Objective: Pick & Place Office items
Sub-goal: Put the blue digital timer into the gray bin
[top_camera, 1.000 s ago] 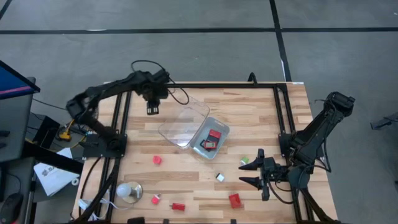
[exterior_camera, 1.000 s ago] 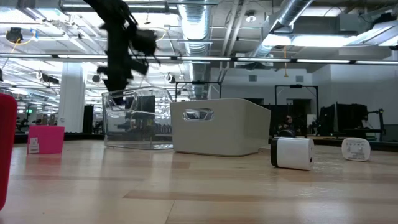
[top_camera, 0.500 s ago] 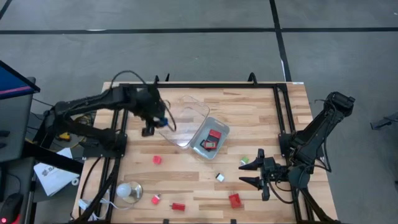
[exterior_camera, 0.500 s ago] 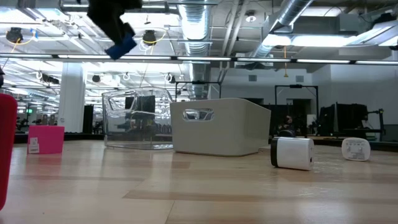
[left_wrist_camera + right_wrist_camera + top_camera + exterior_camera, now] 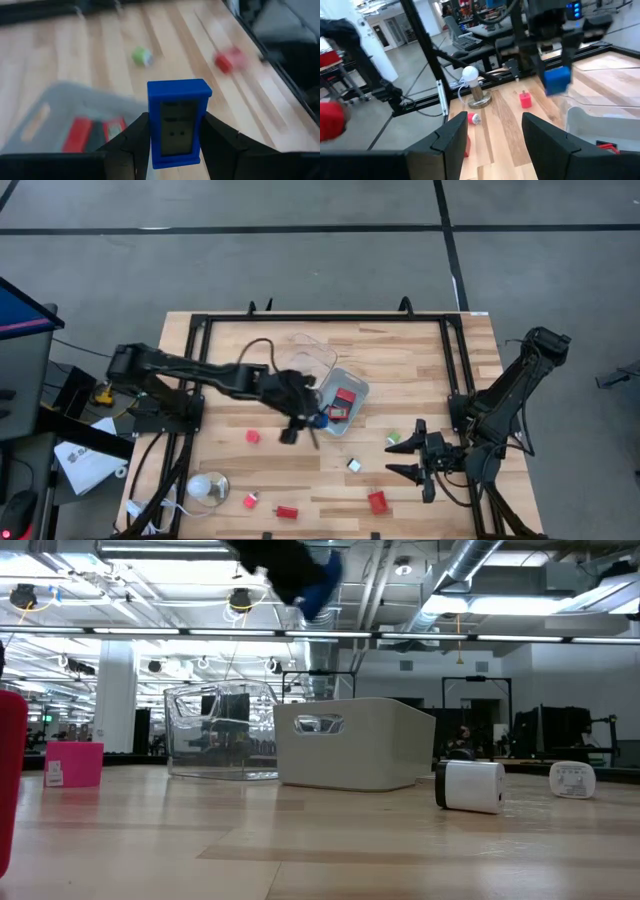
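Observation:
My left gripper [image 5: 308, 428] hovers beside the near corner of the grey tray [image 5: 352, 388] and is shut on a small blue block [image 5: 319, 420]. The low view shows it high above the table [image 5: 285, 565]. Red pieces [image 5: 341, 402] lie in the grey tray. Loose on the table are a green piece [image 5: 393, 438], a white-black piece [image 5: 353, 465] and red pieces [image 5: 377, 502] [image 5: 287, 512] [image 5: 253, 436]. My right gripper [image 5: 408, 457] waits open near the table's right edge, just past the green piece. My left gripper pinches the blue block [image 5: 179, 127] between its two fingers [image 5: 137, 142], one on each side face. The fingers come from above, slanting about halfway between straight down and level, as the right wrist view shows [image 5: 556, 80]. The block juts past the fingertips, upright and lifted clear of the table.
A clear tray [image 5: 300, 372] stands at the grey tray's far left. A round whitish object with a cord [image 5: 208, 488] sits at the near left corner. Black frame rails [image 5: 450, 370] run along both sides of the table.
My left gripper has swept from beyond the clear tray's far-left side toward the near right, ending by the grey tray's near corner. It carried the blue block high above the table. The right arm has kept still.

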Controlling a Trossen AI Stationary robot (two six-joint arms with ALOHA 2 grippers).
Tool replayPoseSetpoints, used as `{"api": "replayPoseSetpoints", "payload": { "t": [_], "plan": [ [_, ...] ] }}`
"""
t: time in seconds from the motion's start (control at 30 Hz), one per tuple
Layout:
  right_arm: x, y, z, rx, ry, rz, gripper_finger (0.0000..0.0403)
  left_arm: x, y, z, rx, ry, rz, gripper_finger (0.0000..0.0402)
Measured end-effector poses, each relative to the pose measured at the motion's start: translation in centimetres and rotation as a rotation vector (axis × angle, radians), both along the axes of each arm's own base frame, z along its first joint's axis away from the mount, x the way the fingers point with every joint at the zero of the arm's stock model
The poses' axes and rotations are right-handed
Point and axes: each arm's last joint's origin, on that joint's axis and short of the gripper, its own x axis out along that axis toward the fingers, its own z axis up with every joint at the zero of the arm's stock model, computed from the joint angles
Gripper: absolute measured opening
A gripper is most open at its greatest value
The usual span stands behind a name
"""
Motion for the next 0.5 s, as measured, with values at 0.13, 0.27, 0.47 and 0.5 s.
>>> {"api": "replayPoseSetpoints", "payload": {
  "t": [0.13,0.27,0.47,0.5],
  "plan": [
    [-0.2,-0.3,0.4,0.005,-0.01,-0.011,0.0182,2.4,1.8,-1.0,-0.087,-0.098,0.117,0.0134],
    [-0.4,-0.6,0.9,0.002,-0.019,-0.009,0.0182,3.9,3.5,-1.7,-0.155,-0.176,0.367,0.0134],
    [-0.4,-0.6,0.9,-0.009,-0.019,-0.009,0.0182,4.1,5.5,-2.6,-0.186,-0.184,0.661,0.0134],
    [-0.4,-0.6,0.9,-0.011,-0.019,-0.008,0.0182,4.0,5.6,-2.9,-0.196,-0.168,0.677,0.0134]
  ]
}}
